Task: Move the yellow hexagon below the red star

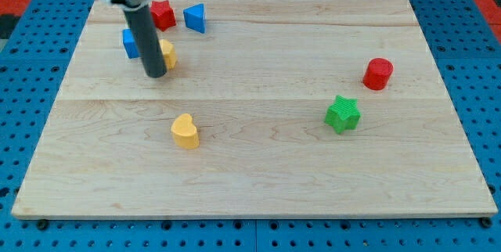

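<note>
The yellow hexagon lies near the view's top left, partly hidden behind my rod. The red star sits just above it, toward the view's top. My tip rests on the board touching the hexagon's lower left side. A blue block is half hidden behind the rod on its left; its shape cannot be made out.
A blue triangle lies right of the red star. A yellow heart sits in the lower middle left. A green star and a red cylinder are at the view's right. The wooden board ends in blue pegboard.
</note>
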